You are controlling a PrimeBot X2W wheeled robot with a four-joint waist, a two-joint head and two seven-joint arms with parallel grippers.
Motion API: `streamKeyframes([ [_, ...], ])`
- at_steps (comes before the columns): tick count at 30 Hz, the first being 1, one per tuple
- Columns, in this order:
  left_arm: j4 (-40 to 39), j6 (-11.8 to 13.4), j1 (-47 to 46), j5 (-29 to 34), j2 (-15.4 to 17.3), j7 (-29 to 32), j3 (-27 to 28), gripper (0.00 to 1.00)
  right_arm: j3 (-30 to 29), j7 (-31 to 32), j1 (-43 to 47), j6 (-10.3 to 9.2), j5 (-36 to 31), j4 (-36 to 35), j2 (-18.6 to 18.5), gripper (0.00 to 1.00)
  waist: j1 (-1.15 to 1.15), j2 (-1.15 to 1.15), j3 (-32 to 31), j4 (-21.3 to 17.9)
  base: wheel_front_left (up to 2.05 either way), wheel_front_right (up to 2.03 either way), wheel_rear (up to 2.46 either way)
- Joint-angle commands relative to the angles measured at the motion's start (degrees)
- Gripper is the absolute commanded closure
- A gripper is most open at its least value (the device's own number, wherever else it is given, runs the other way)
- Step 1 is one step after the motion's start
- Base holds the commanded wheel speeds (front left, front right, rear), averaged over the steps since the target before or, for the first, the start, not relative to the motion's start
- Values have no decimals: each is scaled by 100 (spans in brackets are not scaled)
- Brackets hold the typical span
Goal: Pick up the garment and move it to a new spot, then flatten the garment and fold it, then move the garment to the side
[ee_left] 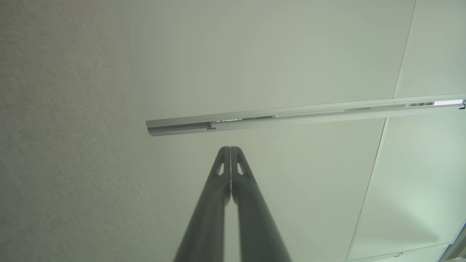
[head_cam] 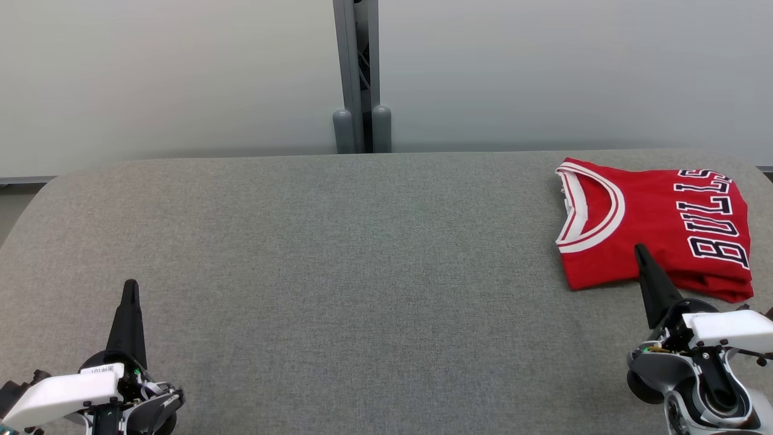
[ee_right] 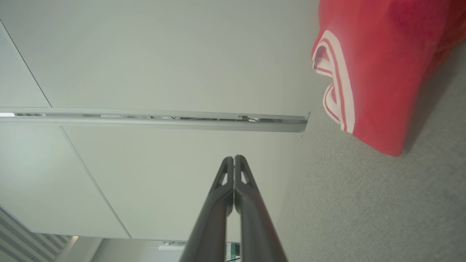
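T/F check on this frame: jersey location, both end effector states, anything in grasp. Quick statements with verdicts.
1. The red jersey lies folded near the right end of the grey table. True.
2. The left end effector is open. False: its two fingers are pressed together, shut.
3. The right end effector holds the jersey. False: it is shut on nothing; in the right wrist view the jersey lies off to one side of the fingers.
4. The jersey's lettering reads BULLS. True.
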Motion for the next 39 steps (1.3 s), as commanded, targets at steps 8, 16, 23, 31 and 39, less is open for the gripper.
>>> streamKeyframes([
  [8,-1,-32,-108,14,16,21,30,100,-25,35,-26,1,-7,15,-29,100,0,0,0,0,0,0,0],
  [16,-1,-32,-108,21,11,25,38,100,-28,37,-26,2,-10,15,-28,100,0,0,0,0,0,0,0],
  [23,0,-32,-109,25,7,25,45,100,-30,39,-26,1,-13,15,-26,100,0,0,0,0,0,0,0],
  [31,0,-32,-110,33,4,32,53,100,-31,35,-26,2,-16,15,-25,100,0,0,0,0,0,0,0],
  [39,0,-32,-110,41,-1,40,59,100,-33,36,-26,1,-18,15,-24,100,0,0,0,0,0,0,0],
])
